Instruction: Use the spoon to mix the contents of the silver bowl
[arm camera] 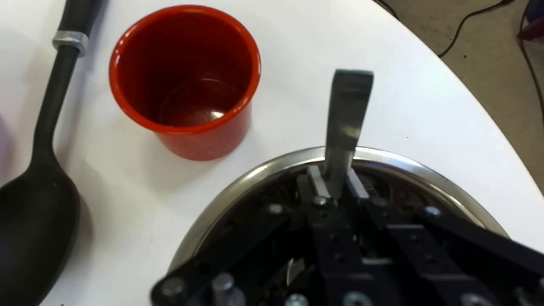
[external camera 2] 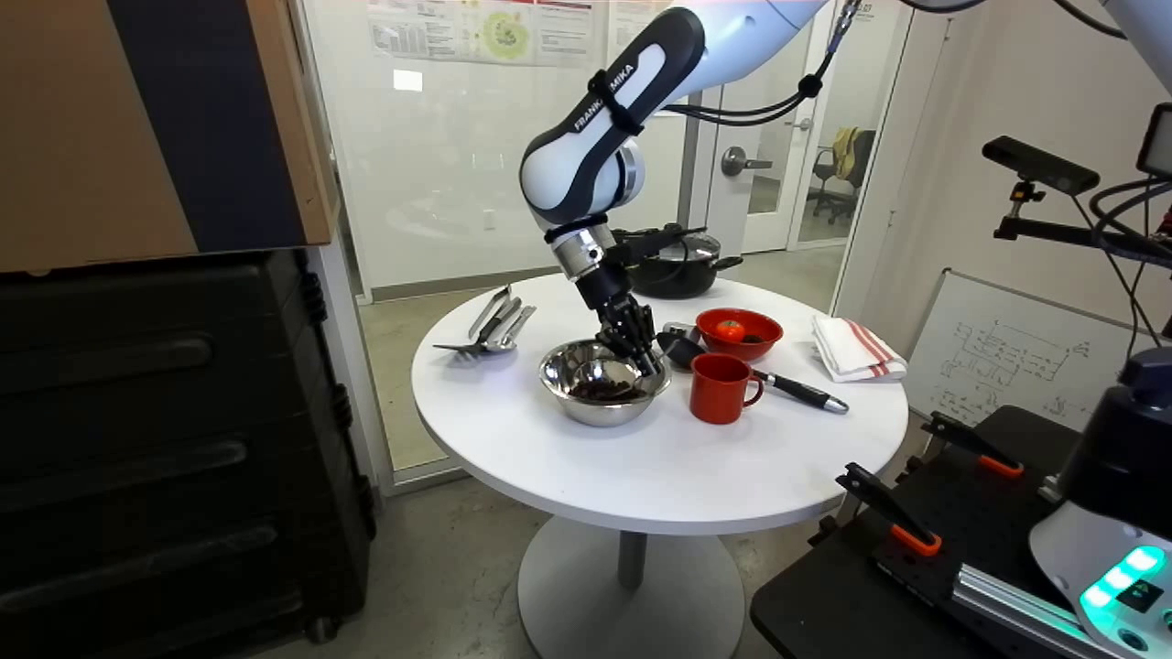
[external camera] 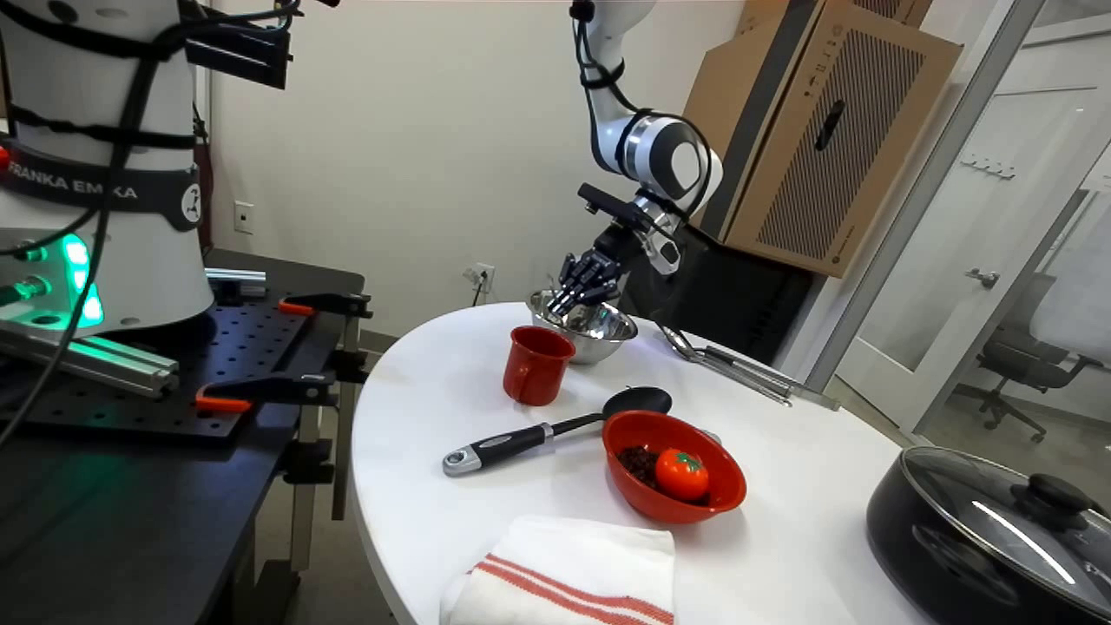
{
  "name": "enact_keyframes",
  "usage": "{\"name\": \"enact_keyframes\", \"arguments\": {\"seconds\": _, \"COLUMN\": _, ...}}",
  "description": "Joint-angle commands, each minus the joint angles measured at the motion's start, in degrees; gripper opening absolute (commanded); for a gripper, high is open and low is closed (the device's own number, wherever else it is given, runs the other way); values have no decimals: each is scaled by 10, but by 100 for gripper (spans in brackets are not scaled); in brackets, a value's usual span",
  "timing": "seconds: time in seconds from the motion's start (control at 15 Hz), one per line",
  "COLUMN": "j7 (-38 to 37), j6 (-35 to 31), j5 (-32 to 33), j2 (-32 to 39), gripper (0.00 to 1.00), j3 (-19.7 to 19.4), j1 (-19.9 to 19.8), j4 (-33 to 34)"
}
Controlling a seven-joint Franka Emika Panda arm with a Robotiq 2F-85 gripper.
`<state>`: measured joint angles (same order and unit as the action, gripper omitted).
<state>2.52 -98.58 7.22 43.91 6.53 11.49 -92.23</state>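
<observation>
Silver spoon point(arm camera: 347, 114) snug in the gripper point(arm camera: 337, 182), jaws barely apart

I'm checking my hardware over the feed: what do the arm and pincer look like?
The arm is white with rounded joints and a dark side panel lettered FRANKA EMIKA, the lettering partly covered by a black strap. Black cables run along it. The pincer is black, with jointed linkages, shiny bolt heads and pale grey finger pads.
</observation>
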Motion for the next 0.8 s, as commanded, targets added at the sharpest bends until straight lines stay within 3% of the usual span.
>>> {"name": "enact_keyframes", "arguments": {"seconds": 0.0, "j7": -12, "j6": -1, "j5": 16, "j2": 5, "gripper": 3, "j3": -9, "j1": 7, "j4": 9}}
{"name": "enact_keyframes", "arguments": {"seconds": 0.73, "j7": -34, "j6": -126, "j5": 28, "j2": 1, "gripper": 3, "j3": -7, "j1": 19, "j4": -20}}
